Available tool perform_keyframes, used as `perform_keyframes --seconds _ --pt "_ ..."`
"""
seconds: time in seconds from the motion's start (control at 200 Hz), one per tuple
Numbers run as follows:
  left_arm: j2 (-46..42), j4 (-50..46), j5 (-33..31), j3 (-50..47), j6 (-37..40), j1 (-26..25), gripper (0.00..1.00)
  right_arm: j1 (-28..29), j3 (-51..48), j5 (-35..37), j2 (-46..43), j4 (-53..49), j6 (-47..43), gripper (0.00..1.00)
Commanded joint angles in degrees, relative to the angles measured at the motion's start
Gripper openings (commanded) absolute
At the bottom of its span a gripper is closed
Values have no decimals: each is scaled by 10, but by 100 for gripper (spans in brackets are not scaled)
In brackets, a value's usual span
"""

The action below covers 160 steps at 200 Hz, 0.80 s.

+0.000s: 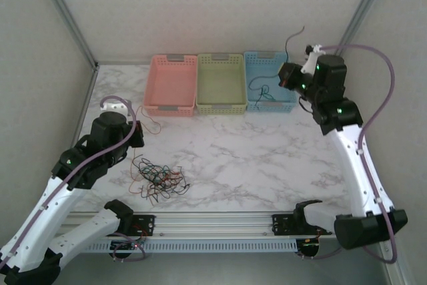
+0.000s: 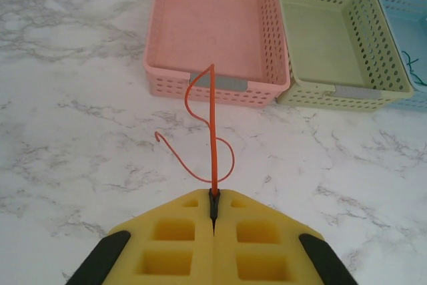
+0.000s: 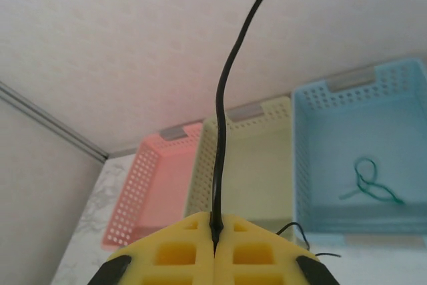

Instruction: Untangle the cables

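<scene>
Right wrist view: green cable [image 3: 369, 185] lies in blue basket [image 3: 301, 165].

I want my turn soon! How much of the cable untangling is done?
Done: a green cable lies in the blue basket. In hand: the left gripper pinches a red-orange cable, and the right gripper pinches a black cable. Left: a tangled pile sits on the table, and the pink basket and yellow-green basket look empty. Probably early days.
</scene>
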Motion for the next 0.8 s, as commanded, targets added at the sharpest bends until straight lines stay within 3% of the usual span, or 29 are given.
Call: perform_keyframes --seconds 0.0,0.445,0.656,0.796 --pt "-6 0 14 -10 0 -1 0 19 91 -6 49 26 -4 0" --pt "-15 -10 15 -17 8 -1 0 57 417 24 308 -51 -16 0" --pt "-20 -10 13 -20 10 -1 0 83 495 37 406 -99 -40 0" --pt "-23 -8 8 -22 11 -1 0 101 488 49 450 -118 -46 0"
